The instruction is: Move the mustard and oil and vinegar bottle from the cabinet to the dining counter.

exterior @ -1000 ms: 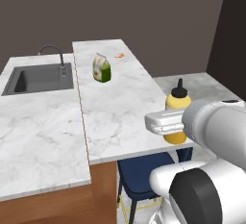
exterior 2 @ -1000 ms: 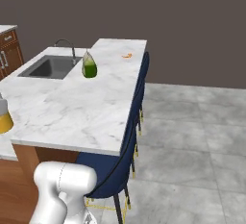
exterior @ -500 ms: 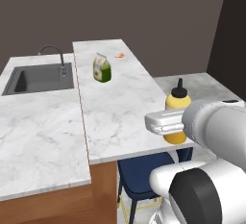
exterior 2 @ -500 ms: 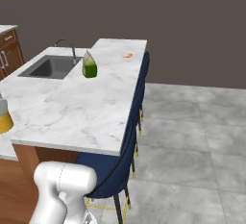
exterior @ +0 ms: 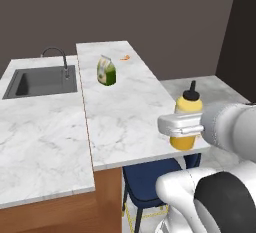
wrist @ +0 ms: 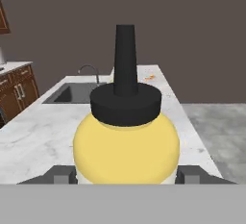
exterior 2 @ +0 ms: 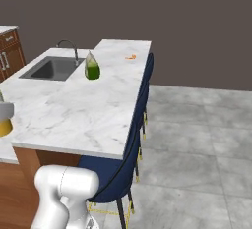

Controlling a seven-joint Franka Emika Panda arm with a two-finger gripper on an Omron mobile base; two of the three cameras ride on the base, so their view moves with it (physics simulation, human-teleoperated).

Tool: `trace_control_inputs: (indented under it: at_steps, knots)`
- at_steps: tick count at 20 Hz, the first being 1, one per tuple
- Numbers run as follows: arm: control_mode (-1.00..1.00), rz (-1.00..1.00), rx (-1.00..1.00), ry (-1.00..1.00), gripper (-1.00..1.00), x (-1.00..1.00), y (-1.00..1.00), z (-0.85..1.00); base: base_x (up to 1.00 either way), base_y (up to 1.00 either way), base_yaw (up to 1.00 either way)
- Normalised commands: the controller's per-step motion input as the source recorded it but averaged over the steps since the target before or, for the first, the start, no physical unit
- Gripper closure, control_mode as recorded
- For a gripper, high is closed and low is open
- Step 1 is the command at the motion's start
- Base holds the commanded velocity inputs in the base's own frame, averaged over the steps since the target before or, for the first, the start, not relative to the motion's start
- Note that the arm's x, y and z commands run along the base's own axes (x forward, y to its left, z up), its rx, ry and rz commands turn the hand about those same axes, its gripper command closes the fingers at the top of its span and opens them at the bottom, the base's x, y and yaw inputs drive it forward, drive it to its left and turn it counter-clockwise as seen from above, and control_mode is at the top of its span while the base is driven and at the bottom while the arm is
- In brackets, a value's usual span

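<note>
The gripper and the mustard have moved slightly since the earlier frames. The gripper stays clamped on the mustard, jaws part-open around its belly, upright at the dining counter's near right corner. A green pouch stands farther along it, beside the sink.

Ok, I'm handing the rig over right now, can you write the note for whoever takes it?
Gripper: shut on the mustard, bottle upright between the fingers.
Mustard: at the near right edge of the dining counter; whether its base already rests on the slab cannot be told.
Also on the counter: a green-and-white pouch further along and a small orange bit near the far end. Sink sits in the worktop alongside.
Done: mustard brought over to the counter.
Left: set the mustard down on the slab and release it, then bring the oil and vinegar bottle over.
</note>
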Motion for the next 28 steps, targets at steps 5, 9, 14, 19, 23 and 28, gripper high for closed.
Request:
trace_control_inputs:
  at_steps: [5,9,14,19,23,28]
  knots:
    - [-1.00,0.46,0.24,0.00,1.00,0.00,-0.35,-0.01,0.00,0.00,0.00]
    - [-1.00,0.45,0.18,0.04,1.00,0.19,-0.32,-0.05,0.00,0.00,0.00]
    - [-1.00,0.42,0.08,0.12,1.00,0.30,-0.33,-0.08,0.00,0.00,0.00]
    - [-1.00,0.37,0.01,0.07,1.00,0.57,-0.27,-0.16,0.00,0.00,0.00]
    - [-1.00,0.34,0.00,0.07,1.00,0.61,-0.18,-0.20,0.00,0.00,0.00]
    - [-1.00,0.23,-0.05,0.01,1.00,0.69,-0.01,-0.25,0.00,0.00,0.00]
